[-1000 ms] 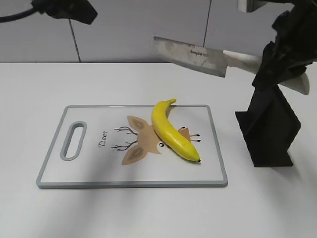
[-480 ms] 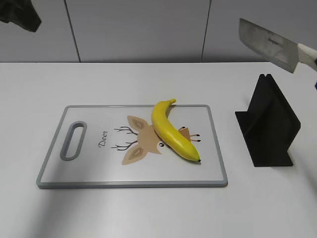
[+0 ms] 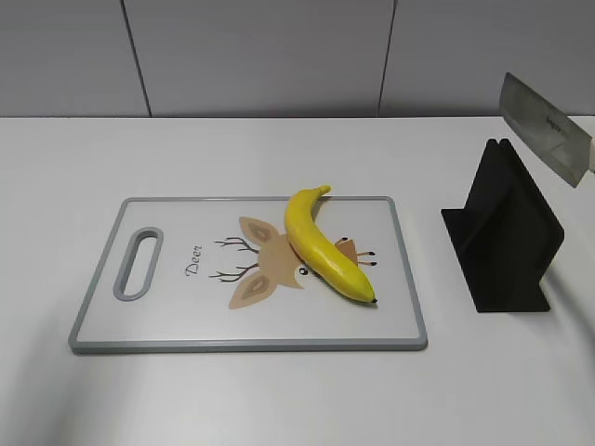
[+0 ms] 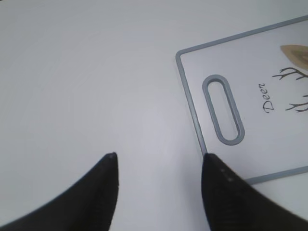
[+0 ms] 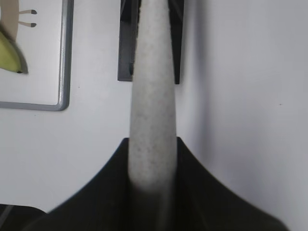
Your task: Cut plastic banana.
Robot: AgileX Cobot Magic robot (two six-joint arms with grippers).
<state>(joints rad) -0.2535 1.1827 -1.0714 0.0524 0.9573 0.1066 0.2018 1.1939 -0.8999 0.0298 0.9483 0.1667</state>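
The plastic banana (image 3: 321, 246) is bright yellow and whole. It lies across the deer picture on the white cutting board (image 3: 167, 321). Its dark tip end also shows in the right wrist view (image 5: 9, 55). My right gripper (image 5: 153, 140) is shut on the speckled pale handle of a knife (image 5: 151, 86). The knife's steel blade (image 3: 544, 128) shows at the right edge of the exterior view, above the black knife stand (image 3: 507, 237). My left gripper (image 4: 159, 156) is open and empty over the bare table, left of the board's handle slot (image 4: 224, 109).
The black knife stand sits on the white table to the right of the board and shows under the knife handle in the right wrist view (image 5: 126, 43). A grey panelled wall runs behind the table.
The right arm has carried the knife from above the banana to the right and down, over the knife stand. The left arm has left the exterior view at the upper left.
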